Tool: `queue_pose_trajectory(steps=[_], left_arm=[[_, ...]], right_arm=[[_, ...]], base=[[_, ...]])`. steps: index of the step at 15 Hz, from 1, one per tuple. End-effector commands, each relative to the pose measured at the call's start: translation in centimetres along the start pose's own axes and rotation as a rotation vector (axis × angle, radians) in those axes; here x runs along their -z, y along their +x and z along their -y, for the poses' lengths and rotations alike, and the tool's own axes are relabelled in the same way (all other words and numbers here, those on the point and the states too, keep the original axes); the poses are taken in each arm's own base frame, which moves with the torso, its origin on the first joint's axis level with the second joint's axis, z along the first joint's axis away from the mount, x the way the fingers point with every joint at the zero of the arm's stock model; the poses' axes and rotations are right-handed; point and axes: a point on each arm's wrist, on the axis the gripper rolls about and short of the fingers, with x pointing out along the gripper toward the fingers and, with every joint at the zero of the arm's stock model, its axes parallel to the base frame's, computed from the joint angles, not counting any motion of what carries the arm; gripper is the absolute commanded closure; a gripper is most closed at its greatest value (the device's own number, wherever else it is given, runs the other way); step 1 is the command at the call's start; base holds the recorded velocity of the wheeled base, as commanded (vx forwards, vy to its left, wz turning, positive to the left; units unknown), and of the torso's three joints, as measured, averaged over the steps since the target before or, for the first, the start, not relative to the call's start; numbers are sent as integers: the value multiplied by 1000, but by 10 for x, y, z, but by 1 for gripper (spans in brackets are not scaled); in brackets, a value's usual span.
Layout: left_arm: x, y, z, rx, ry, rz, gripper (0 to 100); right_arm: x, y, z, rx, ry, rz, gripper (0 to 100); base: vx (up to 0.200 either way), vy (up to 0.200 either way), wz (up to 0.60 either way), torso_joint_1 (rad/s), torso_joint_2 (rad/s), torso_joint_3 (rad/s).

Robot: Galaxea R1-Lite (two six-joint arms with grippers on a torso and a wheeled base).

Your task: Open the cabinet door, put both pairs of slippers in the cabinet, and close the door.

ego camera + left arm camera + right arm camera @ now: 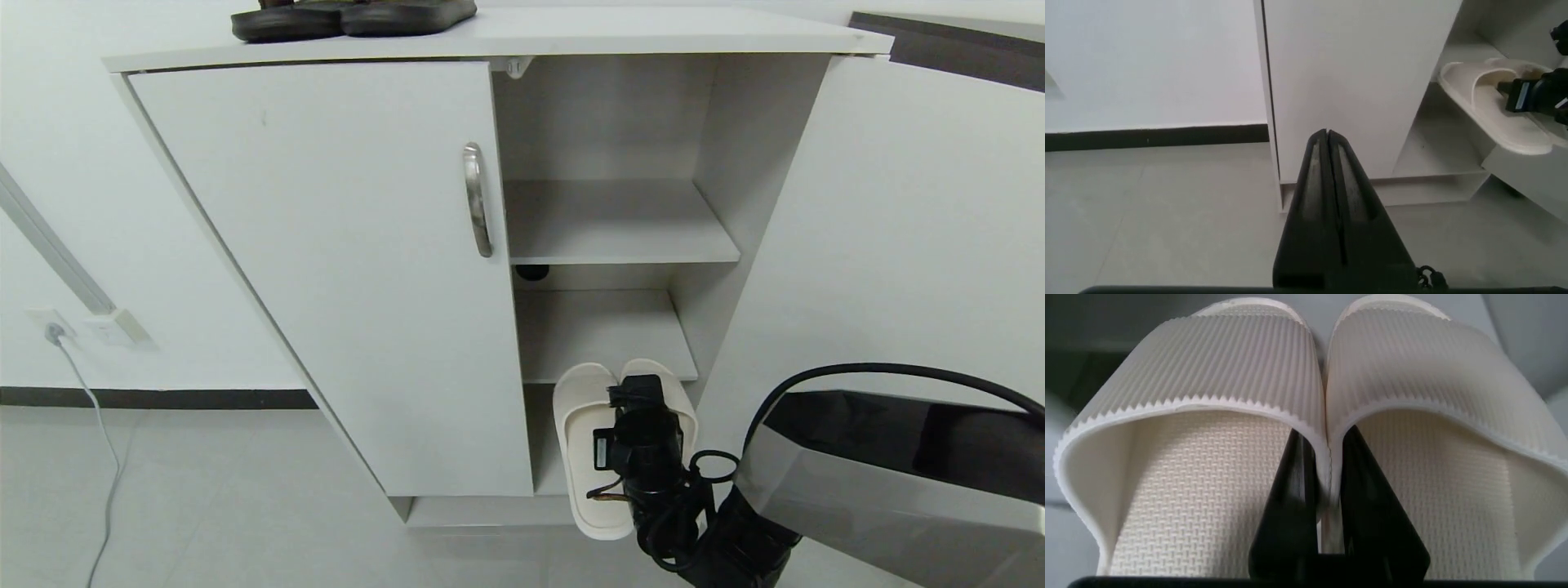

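Note:
A pair of white slippers hangs toe-forward in front of the cabinet's lowest opening. My right gripper is shut on them, one finger inside each slipper, pinching the inner sides together. A dark pair of slippers lies on the cabinet top. The right cabinet door stands open, showing two bare shelves. The left door is closed. My left gripper is shut on nothing, low over the floor in front of the closed left door, with the white slippers off to its side.
The left door carries a metal handle near the open bay. A wall socket with a grey cable sits low on the wall to the left. Bare floor lies in front of the closed door.

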Motion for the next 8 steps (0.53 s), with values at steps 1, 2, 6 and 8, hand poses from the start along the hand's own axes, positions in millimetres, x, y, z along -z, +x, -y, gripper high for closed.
queue_pose_trajectory(steps=[1, 2, 6, 8], left_arm=[[0, 0, 0, -1, 0, -1, 100], [0, 0, 0, -1, 0, -1, 100], [0, 0, 0, -1, 0, -1, 100], [0, 0, 0, -2, 0, -1, 100]], right_arm=[[-2, -1, -1, -4, 4, 5, 100], [-1, -1, -1, -4, 3, 4, 100], [-3, 1, -2, -8, 2, 8, 100], [-4, 5, -3, -4, 10, 17, 100]], base=[[200, 0, 0, 7, 2, 7], [200, 0, 0, 2, 2, 2], [150, 0, 0, 2, 2, 4], [0, 0, 0, 0, 0, 0]])
